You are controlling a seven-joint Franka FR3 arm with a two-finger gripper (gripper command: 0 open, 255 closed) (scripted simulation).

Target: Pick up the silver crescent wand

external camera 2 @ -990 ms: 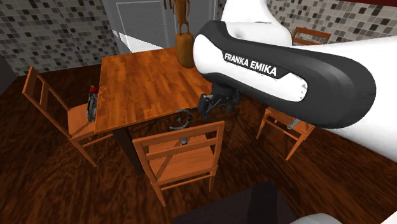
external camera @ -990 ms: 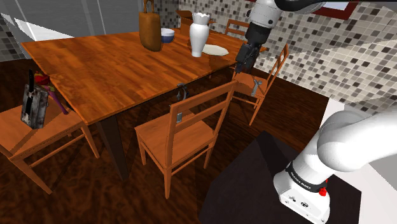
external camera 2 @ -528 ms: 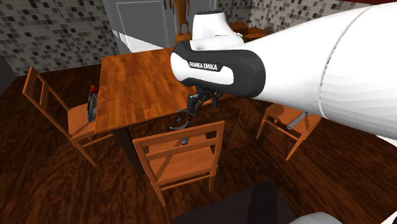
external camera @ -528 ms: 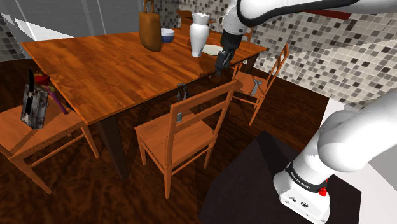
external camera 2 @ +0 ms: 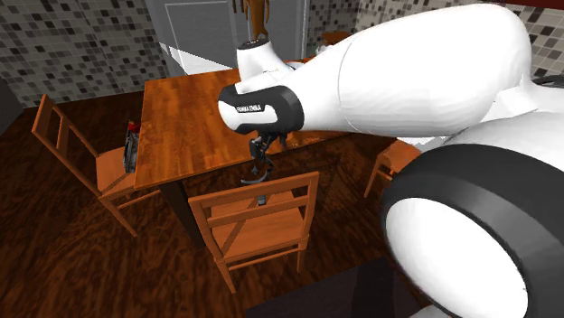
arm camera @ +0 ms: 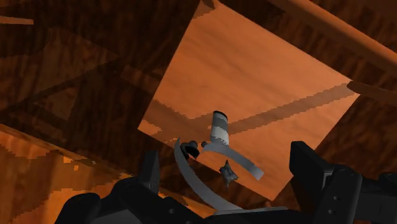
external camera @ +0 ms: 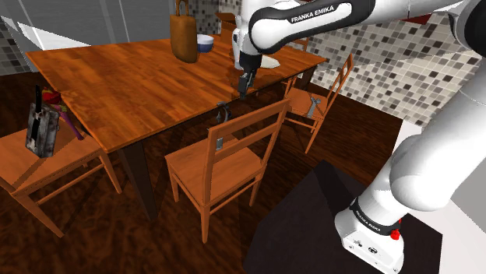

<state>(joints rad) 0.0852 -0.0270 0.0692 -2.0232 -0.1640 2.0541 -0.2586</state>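
Your gripper hung with jaws apart, the crescent wand ungrasped at its seven o'clock in the shoulder view; descent, grip and lift remained.

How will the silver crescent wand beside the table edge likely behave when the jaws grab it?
Probably stiff: the wand has a thin grey crescent that holds its curve unsupported. Its short round handle may roll or twist between the jaws. Since it stands upright on a chair's seat, beside the table edge, a nudge could tip it off.
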